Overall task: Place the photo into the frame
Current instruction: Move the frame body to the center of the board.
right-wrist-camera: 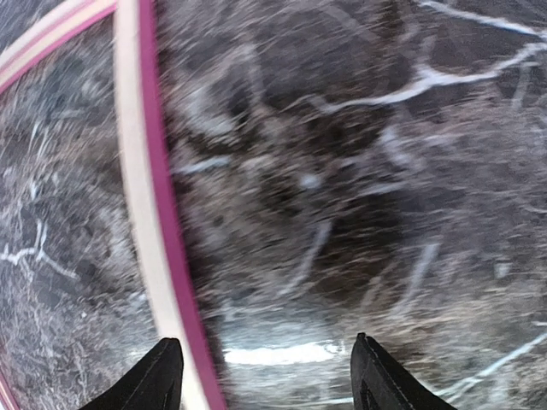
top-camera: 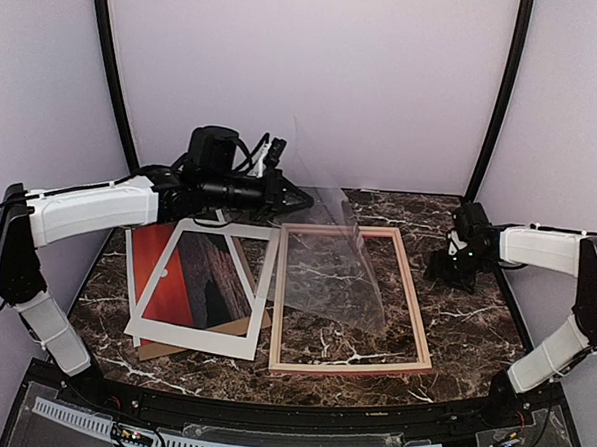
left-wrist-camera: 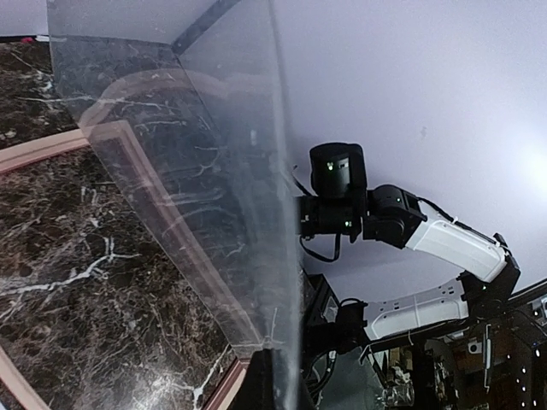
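While the frame (top-camera: 351,366) lies flat on the table (top-camera: 474,323) with its long sides running 12 to 6 o'clock, the photo (top-camera: 151,276) lies at its 9 o'clock, pointing much the same way and mostly under a white mat (top-camera: 197,336). We see the left gripper (top-camera: 302,198) pinched tight on one edge of a clear sheet (top-camera: 331,275), which leans over the frame. Our right gripper (right-wrist-camera: 267,374) hangs well parted at the frame's 3 o'clock, holding nothing.

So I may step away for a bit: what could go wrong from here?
The left gripper pinches the clear sheet by one edge, tilted over the frame; it may slip or land crooked on a rail. The open right gripper hovers close by the frame's right rail and could nudge it. The photo lies under the white mat, so lifting it might drag the mat.
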Available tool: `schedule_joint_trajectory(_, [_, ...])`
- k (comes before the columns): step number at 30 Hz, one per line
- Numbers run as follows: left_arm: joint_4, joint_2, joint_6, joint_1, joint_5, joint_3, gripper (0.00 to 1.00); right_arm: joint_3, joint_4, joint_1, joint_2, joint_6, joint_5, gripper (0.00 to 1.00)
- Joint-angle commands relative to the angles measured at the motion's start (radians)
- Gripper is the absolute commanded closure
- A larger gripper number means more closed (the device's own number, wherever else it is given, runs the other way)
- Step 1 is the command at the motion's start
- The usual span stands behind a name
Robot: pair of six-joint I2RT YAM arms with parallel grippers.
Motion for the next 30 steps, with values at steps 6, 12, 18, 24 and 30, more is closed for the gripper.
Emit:
schedule_joint_trajectory(6, [0.290, 0.228, -0.067, -0.135, -0.008, 0.138, 1.00, 0.045, -0.058, -0.153, -0.063, -0.085, -0.015, 0.30])
schedule_joint_trajectory(12, [0.284, 0.305, -0.107, -0.136, -0.136, 0.056, 1.00, 0.038, -0.043, -0.160, -0.039, -0.089, -0.039, 0.30])
schedule_joint_trajectory(18, [0.286, 0.383, -0.157, -0.132, -0.214, -0.028, 1.00, 0.034, -0.022, -0.160, -0.010, -0.089, -0.073, 0.30])
schedule_joint_trajectory(24, [0.250, 0.386, -0.161, -0.130, -0.276, -0.088, 1.00, 0.013, -0.009, -0.159, 0.001, -0.089, -0.090, 0.30])
schedule_joint_trajectory(30, [0.202, 0.369, -0.120, -0.129, -0.318, -0.121, 1.00, -0.013, 0.024, -0.148, 0.006, -0.088, -0.136, 0.30])
